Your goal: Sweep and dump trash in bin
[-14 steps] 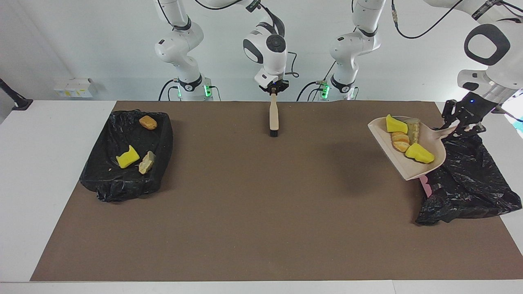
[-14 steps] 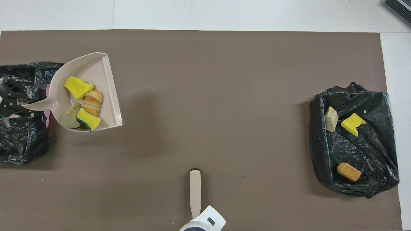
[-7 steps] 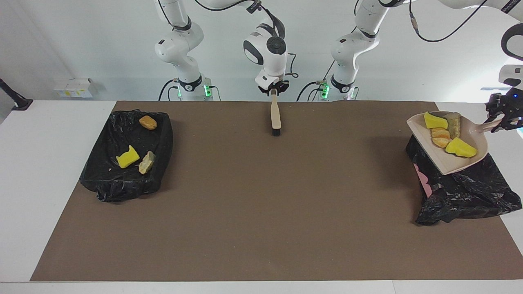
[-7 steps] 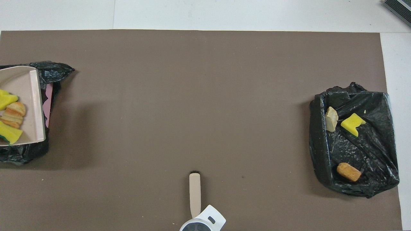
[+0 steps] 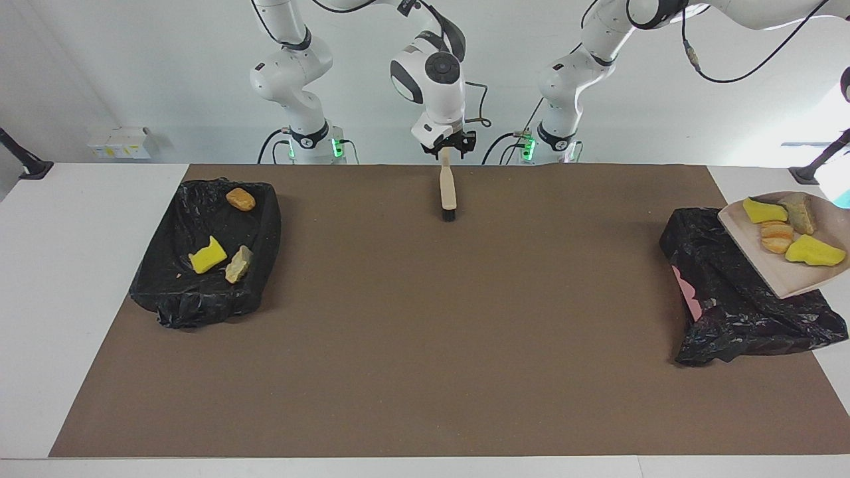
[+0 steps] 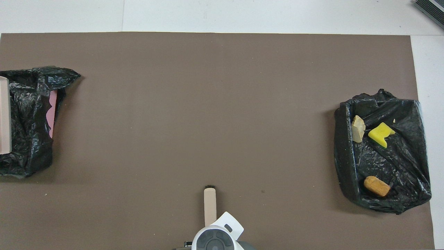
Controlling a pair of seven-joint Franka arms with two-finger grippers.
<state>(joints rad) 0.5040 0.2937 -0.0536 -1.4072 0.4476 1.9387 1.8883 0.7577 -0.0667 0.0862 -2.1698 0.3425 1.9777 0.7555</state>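
I am overseeing the dumping step, and I am judging it not yet done: four pieces of the trash (image 5: 777,237), two yellow sponge chunks, one striped orange lump and one grey-tan lump, are sitting on the beige dustpan (image 5: 790,275). The pan is hanging raised and tilted over the black-bagged bin (image 5: 730,285) at the left arm's end of the bench (image 5: 80,299). The left gripper is lying outside both views. I am taking it as clamped tight on the dustpan's handle, since the pan is riding in the air. Three more pieces are lying in the second bagged bin (image 5: 206,255) at the right arm's end. The right gripper (image 5: 449,147) is standing at the top of the brush (image 5: 447,189), which is lying flat on the brown mat (image 5: 425,332). I cannot tell whether it is gripping the handle or letting go. The main hazard I am flagging is the pan's position. It is sitting over the bin's outer edge, so a tip from here could send light pieces past the rim onto the bench. The bag is also slumping, which is narrowing the mouth. A quick tilt would make the sponge chunks bounce out.
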